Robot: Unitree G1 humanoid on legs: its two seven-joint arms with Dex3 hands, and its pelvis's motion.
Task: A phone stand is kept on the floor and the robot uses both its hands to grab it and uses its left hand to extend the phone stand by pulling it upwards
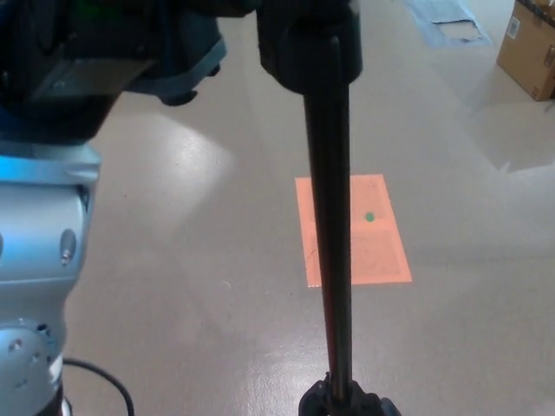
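Black and stiff, the phone stand (334, 260) is held up off the floor (468, 329); I cannot tell what your left hand (113, 43) is grasping.

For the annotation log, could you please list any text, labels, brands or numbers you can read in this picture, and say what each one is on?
No text can be read here.
Cardboard box: a small white label at its upper corner, too small and blurred to read.
Orange floor marker: a green dot only, no writing.
Phone stand: plain black, no brand visible.
Left hand and its silver forearm: no lettering visible.
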